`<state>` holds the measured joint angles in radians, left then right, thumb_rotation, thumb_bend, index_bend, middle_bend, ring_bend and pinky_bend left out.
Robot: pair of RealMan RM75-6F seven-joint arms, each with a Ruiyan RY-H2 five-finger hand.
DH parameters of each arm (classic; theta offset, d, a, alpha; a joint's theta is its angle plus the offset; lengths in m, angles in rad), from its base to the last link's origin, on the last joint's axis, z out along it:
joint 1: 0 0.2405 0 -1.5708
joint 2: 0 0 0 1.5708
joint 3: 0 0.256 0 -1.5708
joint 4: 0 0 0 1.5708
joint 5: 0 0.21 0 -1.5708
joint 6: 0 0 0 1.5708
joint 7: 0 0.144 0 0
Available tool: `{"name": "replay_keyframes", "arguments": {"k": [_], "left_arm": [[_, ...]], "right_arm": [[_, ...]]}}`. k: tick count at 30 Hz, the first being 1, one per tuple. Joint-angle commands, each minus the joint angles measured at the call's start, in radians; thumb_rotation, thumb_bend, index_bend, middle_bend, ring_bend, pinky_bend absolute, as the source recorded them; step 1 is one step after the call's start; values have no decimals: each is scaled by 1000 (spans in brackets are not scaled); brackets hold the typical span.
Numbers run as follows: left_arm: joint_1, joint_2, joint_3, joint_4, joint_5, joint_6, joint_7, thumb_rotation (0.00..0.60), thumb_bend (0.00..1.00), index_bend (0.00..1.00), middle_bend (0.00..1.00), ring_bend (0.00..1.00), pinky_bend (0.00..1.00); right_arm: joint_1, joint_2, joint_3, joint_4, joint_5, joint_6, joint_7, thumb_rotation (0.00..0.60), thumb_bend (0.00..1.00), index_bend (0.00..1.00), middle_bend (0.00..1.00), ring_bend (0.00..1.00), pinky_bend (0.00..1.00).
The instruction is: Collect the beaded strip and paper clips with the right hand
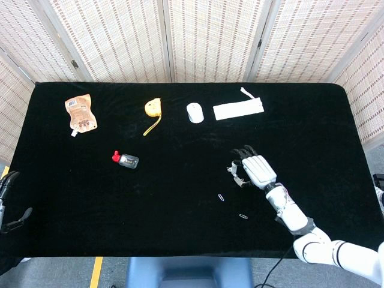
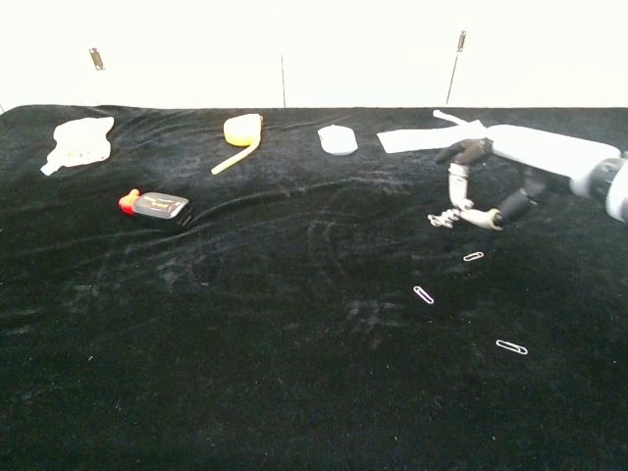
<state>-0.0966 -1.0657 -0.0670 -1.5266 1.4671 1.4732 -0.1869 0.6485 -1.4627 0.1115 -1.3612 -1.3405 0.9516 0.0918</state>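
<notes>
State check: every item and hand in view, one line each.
right hand: fingers curled, pinching the beaded strip
beaded strip: dangling from the fingers
paper clips: three, loose on the cloth
left hand: at table edge, holds nothing
tape measure: tape pulled out

We see the right hand [image 2: 491, 182] blurred in the chest view, its arm cut off by the right edge. The beaded strip [image 2: 442, 218] is too small to make out. The left hand [image 1: 7, 201] is only partly seen at the head view's left edge.

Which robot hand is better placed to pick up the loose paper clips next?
The right robot hand: it hovers beside the paper clips, pinching the beaded strip. The left robot hand hovers at the left table edge.
</notes>
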Motion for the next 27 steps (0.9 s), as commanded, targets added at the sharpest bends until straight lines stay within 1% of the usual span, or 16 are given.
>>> {"name": "replay_keyframes", "arguments": {"k": [1, 5, 9, 27], "left_arm": [[-3, -1, 0, -1, -1, -5, 5, 600, 358, 17, 115, 152, 59], [-6, -4, 1, -4, -3, -11, 16, 600, 358, 17, 115, 152, 59], [-7, -6, -1, -7, -7, -15, 24, 600, 358, 17, 115, 152, 59], [-10, -6, 0, -6, -8, -21, 27, 600, 358, 17, 115, 152, 59]], "right_arm": [[-30, 18, -29, -20, -28, 29, 5, 600, 411, 815, 169, 133, 0], [-52, 24, -53, -22, -54, 47, 18, 600, 412, 815, 170, 129, 0], [-63, 26, -66, -21, -77, 58, 27, 600, 411, 814, 169, 131, 0], [-60, -13, -57, 36, -61, 12, 48, 600, 411, 815, 170, 140, 0]]}}
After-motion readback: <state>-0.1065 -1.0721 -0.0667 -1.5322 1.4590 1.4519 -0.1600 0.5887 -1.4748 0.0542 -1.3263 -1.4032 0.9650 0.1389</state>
